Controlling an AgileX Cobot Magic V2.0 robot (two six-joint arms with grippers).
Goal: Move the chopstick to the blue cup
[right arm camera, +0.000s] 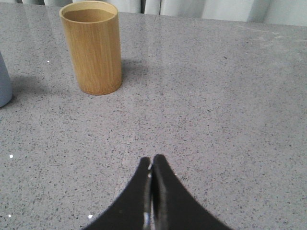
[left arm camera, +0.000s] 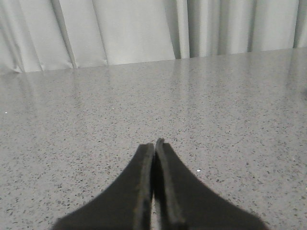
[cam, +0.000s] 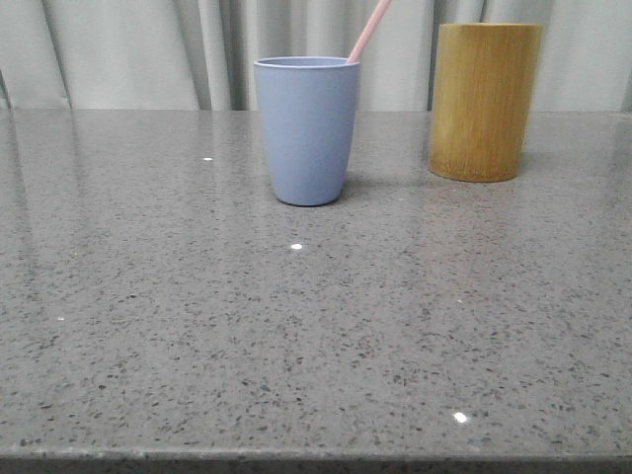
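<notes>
Two cups on grey stone table point(cam: 148, 346): blue cup point(cam: 307, 130), upright, holding chopstick point(cam: 370, 30) leaning right over its rim; wooden cup point(cam: 485, 101), upright, well apart to its right. Left gripper point(left arm camera: 154, 144) and right gripper point(right arm camera: 151, 160): fingers pressed together, holding nothing, above bare tabletop.

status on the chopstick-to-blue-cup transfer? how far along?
Looks done: the chopstick stands in the blue cup, leaning over its rim toward the wooden cup. In hand: nothing; the left tool and right tool are both shut and empty over bare table, away from the cups. Left: seemingly nothing for the transfer itself.
</notes>
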